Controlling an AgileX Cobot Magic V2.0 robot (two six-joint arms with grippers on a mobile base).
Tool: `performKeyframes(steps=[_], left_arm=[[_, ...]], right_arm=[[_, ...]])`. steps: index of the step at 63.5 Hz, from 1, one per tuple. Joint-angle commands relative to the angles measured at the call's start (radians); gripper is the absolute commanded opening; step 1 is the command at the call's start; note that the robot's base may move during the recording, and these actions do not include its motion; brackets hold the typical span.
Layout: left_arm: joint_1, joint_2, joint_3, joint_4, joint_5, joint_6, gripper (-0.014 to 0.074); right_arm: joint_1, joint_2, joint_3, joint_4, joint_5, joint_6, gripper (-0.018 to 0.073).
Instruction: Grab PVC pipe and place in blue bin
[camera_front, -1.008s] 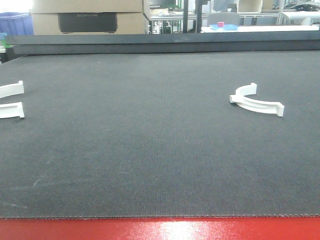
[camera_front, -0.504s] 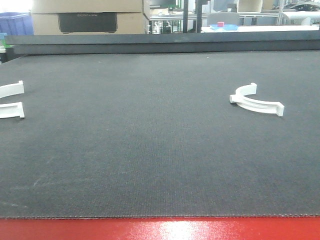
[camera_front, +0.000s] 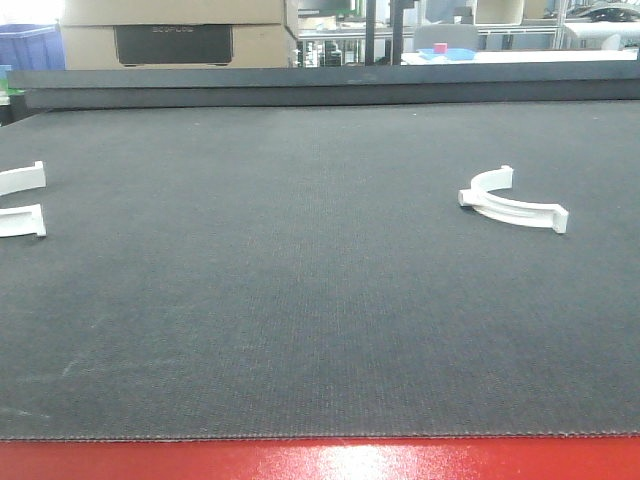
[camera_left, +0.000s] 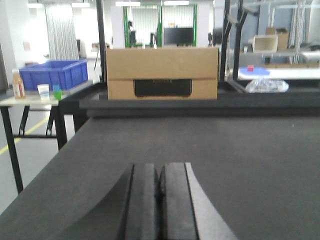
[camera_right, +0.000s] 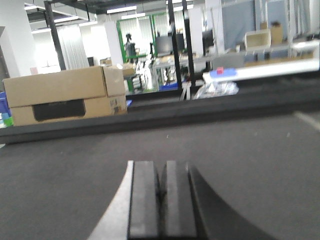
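A white C-shaped PVC pipe (camera_front: 510, 203) lies flat on the dark mat at the right. A second white piece (camera_front: 22, 220) shows at the left edge, with only its two tabbed ends in frame. The blue bin (camera_front: 28, 45) stands beyond the mat at the far left; the left wrist view shows the bin (camera_left: 52, 75) on a side table. My left gripper (camera_left: 160, 172) is shut with nothing between its pads, low over bare mat. My right gripper (camera_right: 161, 170) is likewise shut and holds nothing. Neither gripper appears in the front view, and neither wrist view shows a pipe.
A cardboard box (camera_front: 180, 35) stands behind the raised black ledge (camera_front: 320, 88) along the mat's far edge. A red strip (camera_front: 320, 460) borders the near edge. The side table (camera_left: 10, 101) under the bin also carries a bottle and small cups.
The front view has shifted by a few pixels. Both white pieces lie where they were on the mat.
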Motion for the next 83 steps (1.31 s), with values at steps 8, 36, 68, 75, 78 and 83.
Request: performKeyframes(steps=[8, 36, 68, 75, 78, 83], left_arm=[[-0.002, 0.225, -0.091, -0.011, 0.014, 0.000, -0.0111], [-0.002, 0.619, -0.188, -0.007, -0.166, 0.000, -0.0111], [-0.002, 0.669, -0.188, -0.006, -0.295, 0.000, -0.0111], [-0.002, 0.673, -0.188, -0.006, -0.335, 0.000, -0.0111], [-0.002, 0.679, -0.188, -0.006, -0.334, 0.000, -0.0111], [-0.002, 0.698, -0.188, -0.006, -0.334, 0.000, -0.0111]], right_arm=[[-0.003, 0.150, -0.088, 0.026, 0.059, 0.001, -0.0155], [-0.001, 0.551, -0.373, 0.001, 0.282, 0.001, -0.0155], [0.099, 0.782, -0.390, 0.013, 0.077, -0.033, -0.0155], [0.126, 0.860, -0.404, 0.013, 0.055, -0.064, -0.0155], [0.127, 0.900, -0.417, 0.013, 0.061, -0.064, -0.0155], [0.127, 0.954, -0.433, 0.013, 0.064, -0.064, -0.0155]])
